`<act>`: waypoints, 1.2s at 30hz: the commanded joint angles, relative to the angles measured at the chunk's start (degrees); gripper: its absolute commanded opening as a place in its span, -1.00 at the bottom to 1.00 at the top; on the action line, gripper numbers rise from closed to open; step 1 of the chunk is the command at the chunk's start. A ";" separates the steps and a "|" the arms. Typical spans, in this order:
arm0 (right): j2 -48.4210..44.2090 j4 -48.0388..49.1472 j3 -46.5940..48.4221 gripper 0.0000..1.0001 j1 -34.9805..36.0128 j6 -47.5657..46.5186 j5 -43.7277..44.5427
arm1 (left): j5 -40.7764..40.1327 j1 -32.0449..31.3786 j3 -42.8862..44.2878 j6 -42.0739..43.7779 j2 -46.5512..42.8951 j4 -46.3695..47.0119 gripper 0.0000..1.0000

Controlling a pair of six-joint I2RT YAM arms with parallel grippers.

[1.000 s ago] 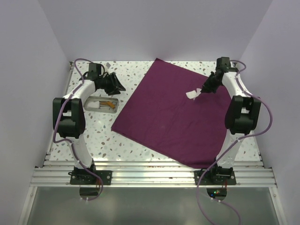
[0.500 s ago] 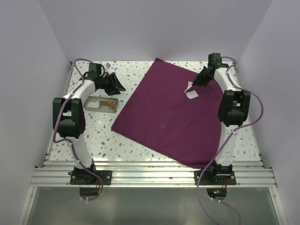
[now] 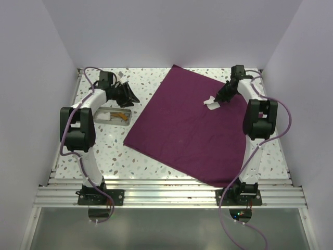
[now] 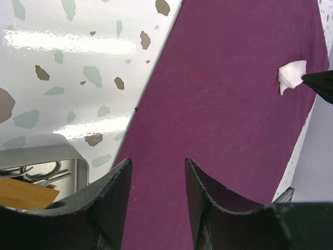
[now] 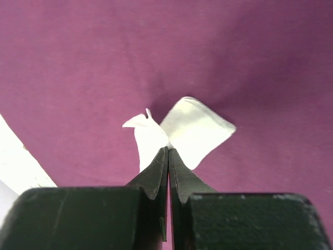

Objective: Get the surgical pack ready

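1. The table [image 3: 114,151] was lit brightly and evenly from above; shadows were cast faintly.
2. Bands of glare were seen on the table in the left wrist view.
3. The gauze [image 5: 195,130] was rendered almost featureless white against the cloth [image 5: 234,62].

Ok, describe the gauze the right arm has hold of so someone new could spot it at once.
Find the plum-purple cloth spread over the right half of the table. Toward its far right side is a small white gauze square, pinched in the shut fingers of the right gripper. It is the only white thing on the cloth; the metal tray lies off the cloth, to the left.
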 commanded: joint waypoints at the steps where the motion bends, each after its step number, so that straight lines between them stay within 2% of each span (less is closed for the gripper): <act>1: -1.97 1.03 -0.83 -1.00 -0.83 -0.57 1.35 | 1.27 0.55 2.14 0.66 0.45 1.18 -0.03; 28: -1.09 0.67 -3.65 -1.00 -1.97 -2.42 2.41 | 1.45 0.55 1.53 0.49 0.28 1.19 -0.03; 32: -1.18 0.06 -3.21 -0.81 -1.98 -3.03 2.85 | 1.45 0.55 1.35 0.49 0.36 1.27 -0.03; 33: -1.18 -0.20 -3.12 -0.73 -1.97 -3.12 3.02 | 1.45 0.55 1.35 0.40 0.28 1.27 -0.03; 34: -1.09 -0.55 -3.04 -0.54 -1.97 -3.29 3.11 | 1.45 0.55 1.26 0.49 0.36 1.36 -0.03; 36: -1.09 -0.73 -3.30 -0.43 -1.97 -3.65 3.11 | 1.63 0.46 1.26 0.22 0.45 1.54 -0.03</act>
